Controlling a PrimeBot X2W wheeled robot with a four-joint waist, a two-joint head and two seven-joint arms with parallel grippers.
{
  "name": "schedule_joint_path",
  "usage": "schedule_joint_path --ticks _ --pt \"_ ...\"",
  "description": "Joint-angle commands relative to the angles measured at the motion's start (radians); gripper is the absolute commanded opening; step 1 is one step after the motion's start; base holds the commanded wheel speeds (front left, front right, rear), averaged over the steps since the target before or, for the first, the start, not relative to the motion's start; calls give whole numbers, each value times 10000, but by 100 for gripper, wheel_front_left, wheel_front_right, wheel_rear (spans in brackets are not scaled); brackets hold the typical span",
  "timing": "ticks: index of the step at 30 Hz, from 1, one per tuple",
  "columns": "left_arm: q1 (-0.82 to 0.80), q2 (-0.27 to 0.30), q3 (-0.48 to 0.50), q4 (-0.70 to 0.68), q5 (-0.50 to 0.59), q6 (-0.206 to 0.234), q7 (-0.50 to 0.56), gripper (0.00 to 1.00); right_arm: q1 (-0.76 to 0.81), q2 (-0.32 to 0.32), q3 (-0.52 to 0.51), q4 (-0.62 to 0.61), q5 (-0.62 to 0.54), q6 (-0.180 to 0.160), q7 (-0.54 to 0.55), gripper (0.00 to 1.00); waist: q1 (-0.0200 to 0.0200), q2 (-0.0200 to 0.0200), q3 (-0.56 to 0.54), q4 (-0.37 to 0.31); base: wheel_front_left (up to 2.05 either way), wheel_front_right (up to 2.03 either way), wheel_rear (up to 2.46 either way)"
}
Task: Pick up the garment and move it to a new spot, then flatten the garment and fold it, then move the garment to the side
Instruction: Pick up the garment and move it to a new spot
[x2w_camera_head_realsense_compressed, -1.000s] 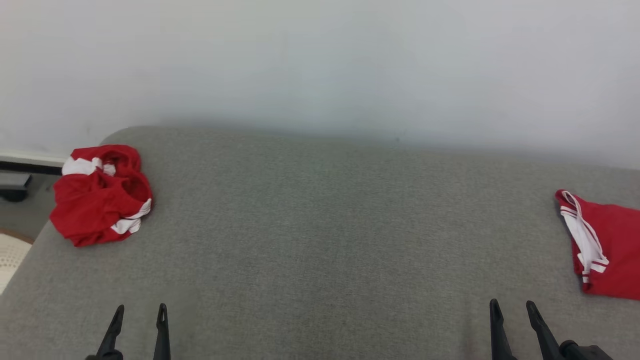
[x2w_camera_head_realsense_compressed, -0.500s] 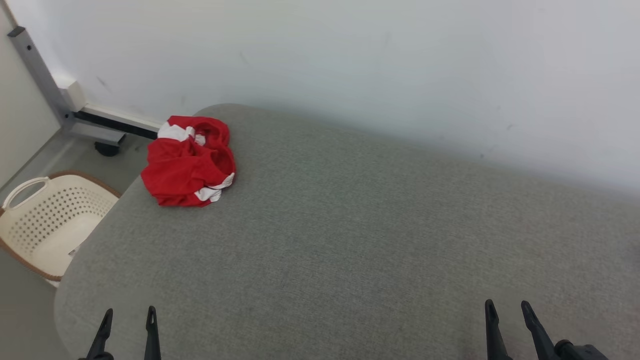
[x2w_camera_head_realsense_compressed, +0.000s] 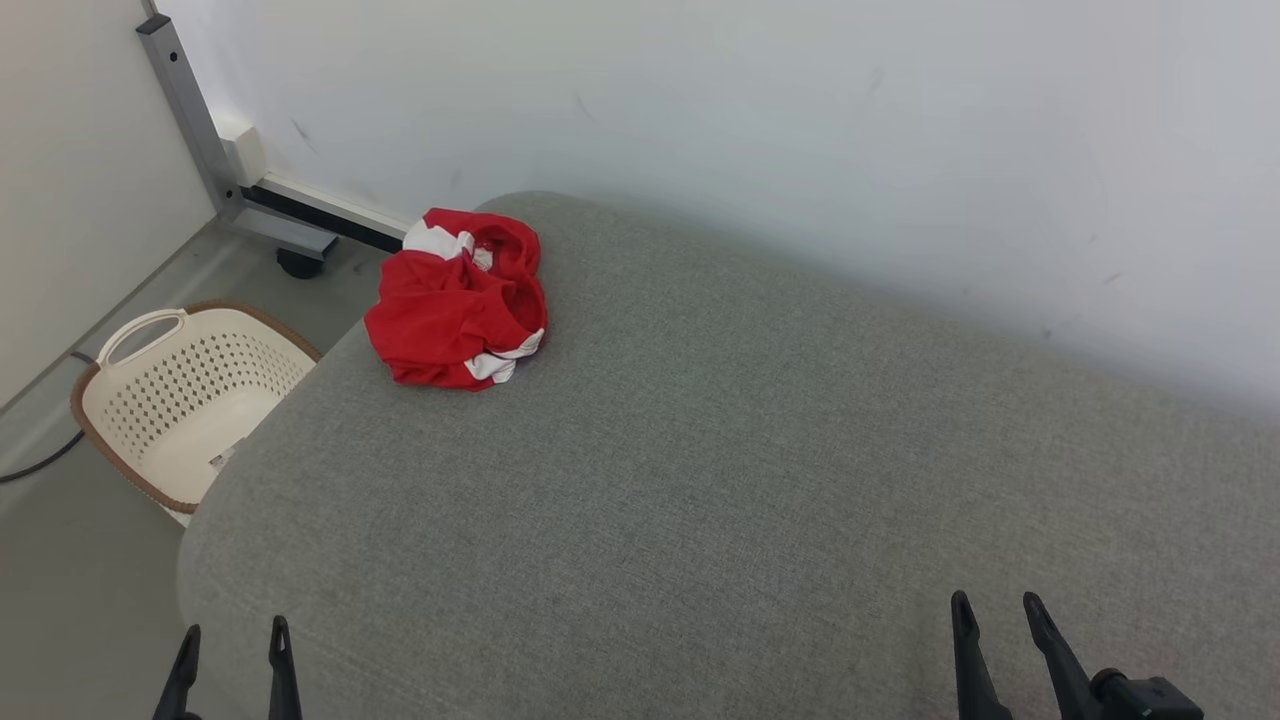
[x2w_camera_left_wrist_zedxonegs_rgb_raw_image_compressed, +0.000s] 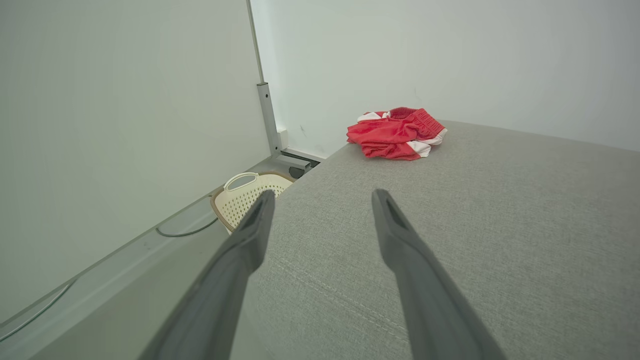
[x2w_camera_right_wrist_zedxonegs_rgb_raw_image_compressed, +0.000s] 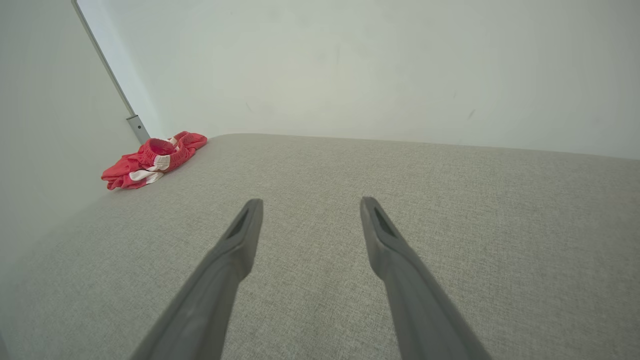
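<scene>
Two grippers are showing at the bottom of the head view: the left gripper at the near left edge of the grey cushion, the right gripper over its near right part. Both are standing parted and holding nothing. The garment, red with white trim, is lying crumpled at the cushion's far left corner, near the wall and well apart from both grippers. A basket is sitting on the floor just beside that corner.

Through the left wrist view, the left fingers are spreading wide with nothing between them, one over the floor and one over the cushion. The garment is lying ahead, slightly right of their line.

Through the right wrist view, the right fingers are likewise gaping and empty, with the garment lying far off to their left.

Judging by this, the reach for the pick-up is only beginning. The left arm is looking the better placed. It should be coming down on a raised fold near the heap's top, closing on several layers rather than a loose hem. Lifting clear before carrying toward the open middle should be keeping the garment from slipping off the corner toward the basket.
</scene>
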Motion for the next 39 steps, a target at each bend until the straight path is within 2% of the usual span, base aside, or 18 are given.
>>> schedule_joint_path --ticks 1,13,17,23,29,39 --pt "149 -19 93 -49 -60 25 -20 100 -166 1 9 3 -109 -23 -9 100 0 0 19 11 0 0 0" --pt "-271 -10 117 127 -117 -40 -20 100 68 0 10 -10 37 -23 -9 100 0 0 -86 -85 0 0 0" --pt "-852 198 211 311 -332 -174 -20 100 -43 -2 113 -109 -15 -23 -7 100 0 0 41 -525 0 0 0" --pt "-2532 793 445 888 -713 -294 -18 100 -493 -3 374 -205 -226 -23 -9 100 0 0 678 -1580 0 0 0" --pt "-4683 1763 464 1923 -1126 -384 89 100 -1296 -5 726 -502 -487 -23 -9 100 0 0 1716 -2771 0 0 0" --pt "-7715 3235 213 3600 -2104 -441 1209 100 -2393 -3 1127 -1093 -756 -24 -7 100 0 0 3394 -4176 0 0 0"
